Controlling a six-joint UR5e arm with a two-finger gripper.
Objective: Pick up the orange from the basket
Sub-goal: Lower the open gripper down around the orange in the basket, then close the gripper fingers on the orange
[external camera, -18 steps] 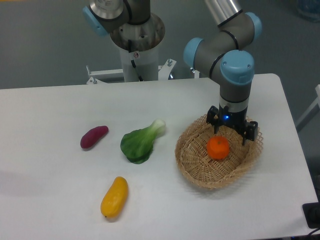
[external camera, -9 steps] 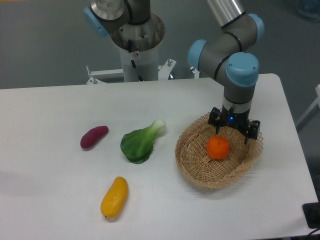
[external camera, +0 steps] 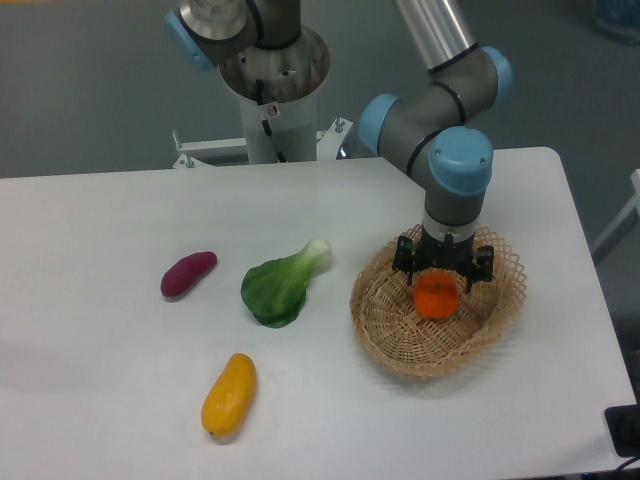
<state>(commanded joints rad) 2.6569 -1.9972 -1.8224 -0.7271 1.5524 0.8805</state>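
Observation:
The orange (external camera: 436,297), round and bright, lies in the middle of the tan wicker basket (external camera: 412,359) on the right side of the table. My gripper (external camera: 441,272) hangs straight down over the basket, directly above and just behind the orange. It is open, with its black fingertips (external camera: 404,262) spread wider than the fruit, one on each side of the orange's top. The wrist hides part of the basket's far rim.
On the white table to the left lie a green bok choy (external camera: 283,285), a purple sweet potato (external camera: 188,273) and a yellow-orange oval fruit (external camera: 229,393). The arm's base column (external camera: 272,85) stands at the table's back edge.
The gripper has moved left from over the basket's right side to directly above the orange, still open. The orange and basket have stayed put.

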